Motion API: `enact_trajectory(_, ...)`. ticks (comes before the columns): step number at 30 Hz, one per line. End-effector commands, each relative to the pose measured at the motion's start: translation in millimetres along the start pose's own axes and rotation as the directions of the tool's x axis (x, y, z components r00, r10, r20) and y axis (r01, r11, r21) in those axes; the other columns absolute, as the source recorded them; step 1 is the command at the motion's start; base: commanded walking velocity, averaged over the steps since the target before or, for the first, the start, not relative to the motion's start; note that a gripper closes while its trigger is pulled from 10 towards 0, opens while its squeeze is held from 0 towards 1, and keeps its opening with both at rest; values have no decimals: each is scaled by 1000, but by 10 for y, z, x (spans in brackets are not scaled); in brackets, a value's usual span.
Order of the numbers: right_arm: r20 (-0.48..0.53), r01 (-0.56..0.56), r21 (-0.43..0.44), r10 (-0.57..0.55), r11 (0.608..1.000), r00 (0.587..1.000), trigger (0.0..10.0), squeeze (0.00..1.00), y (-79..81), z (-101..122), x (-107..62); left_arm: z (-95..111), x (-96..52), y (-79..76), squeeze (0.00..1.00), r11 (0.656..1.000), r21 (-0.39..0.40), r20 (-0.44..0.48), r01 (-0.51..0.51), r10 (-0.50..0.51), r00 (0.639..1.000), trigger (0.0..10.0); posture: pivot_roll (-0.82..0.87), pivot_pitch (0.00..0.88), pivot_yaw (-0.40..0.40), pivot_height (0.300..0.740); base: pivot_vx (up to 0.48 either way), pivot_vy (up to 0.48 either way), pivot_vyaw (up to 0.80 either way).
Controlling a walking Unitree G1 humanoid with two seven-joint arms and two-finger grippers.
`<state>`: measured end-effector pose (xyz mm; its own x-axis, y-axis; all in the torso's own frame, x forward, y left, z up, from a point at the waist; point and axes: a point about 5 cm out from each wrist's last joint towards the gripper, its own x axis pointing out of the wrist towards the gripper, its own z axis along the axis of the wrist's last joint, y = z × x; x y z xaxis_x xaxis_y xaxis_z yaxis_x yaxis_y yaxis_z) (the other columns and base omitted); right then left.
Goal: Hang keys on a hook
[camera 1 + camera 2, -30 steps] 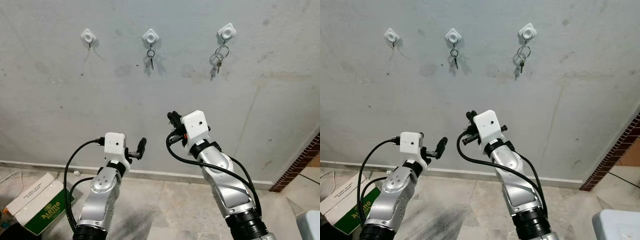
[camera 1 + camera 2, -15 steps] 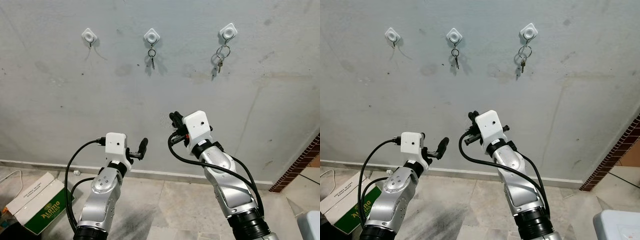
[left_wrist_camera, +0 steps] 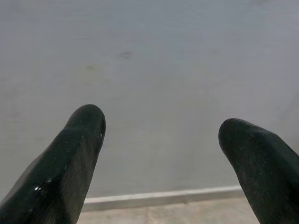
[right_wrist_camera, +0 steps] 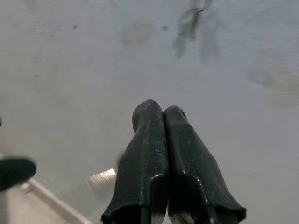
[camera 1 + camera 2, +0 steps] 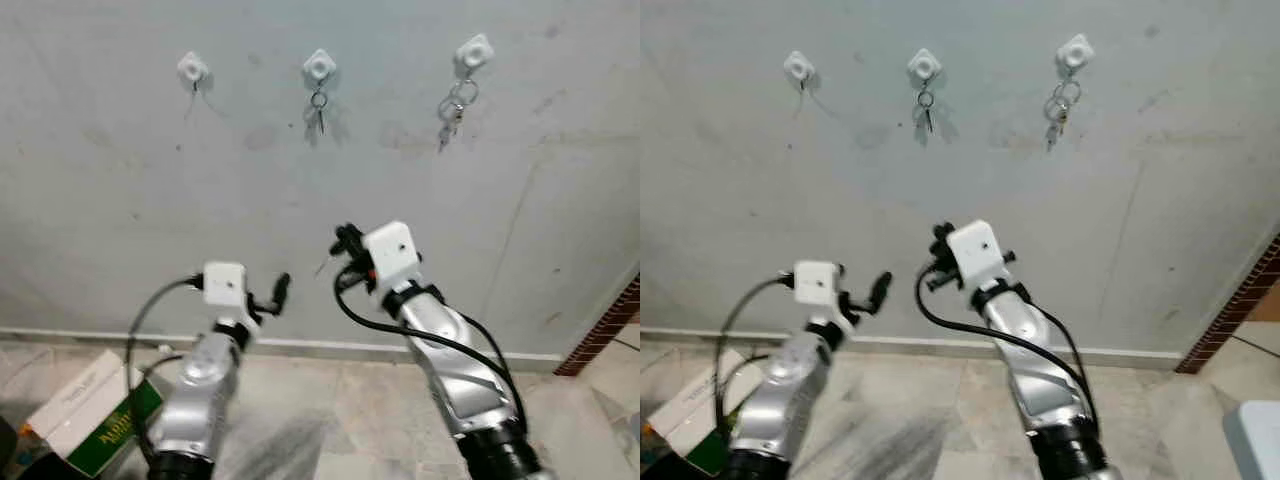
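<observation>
Wall: I face a grey plaster wall (image 5: 150, 200) with a pale skirting strip along its foot, meeting a tiled floor (image 5: 330, 420).
Right arm: it is raised in front of the wall, below the middle hook; a black cable loops under its white wrist block.
Left arm: raised lower and to the left, pointing at the wall.
Box: a green and white cardboard box (image 5: 85, 415) lies on the floor at my far left.
Right tool (image 4: 162, 112): in the wrist view I see both black fingers pressed flat together; whether anything is pinched between them I cannot tell.
Left tool (image 3: 161, 126): fingers spread wide apart, nothing between them, bare wall ahead.
Hooks: three white hooks sit in a row high on the wall, the left hook (image 5: 191, 68) with nothing on it that I can make out.
Keys: one small key on a ring (image 5: 318, 105) hangs from the middle hook (image 5: 319, 65); a single key on a larger ring hangs from the right hook (image 5: 473, 50).
</observation>
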<state>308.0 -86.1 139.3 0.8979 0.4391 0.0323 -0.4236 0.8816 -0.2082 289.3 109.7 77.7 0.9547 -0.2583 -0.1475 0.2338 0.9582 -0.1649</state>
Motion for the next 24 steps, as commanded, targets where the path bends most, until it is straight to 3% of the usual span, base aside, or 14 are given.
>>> enact_trajectory(1,34,-26,-1,26,1000,999,10000,0,73,93,44,35,-7,106,0,999,18,1,-27,27,1000,10000,-49,0,90,740,0,469,0)
enact_trajectory(21,34,-22,-11,23,1000,999,10000,0,72,106,43,37,13,79,0,1000,15,1,-21,21,1000,10000,-57,0,91,740,0,469,0)
enact_trajectory(24,34,-24,-11,25,1000,999,10000,0,77,105,44,62,14,71,0,999,45,21,-27,26,999,10000,-56,0,91,740,0,0,0)
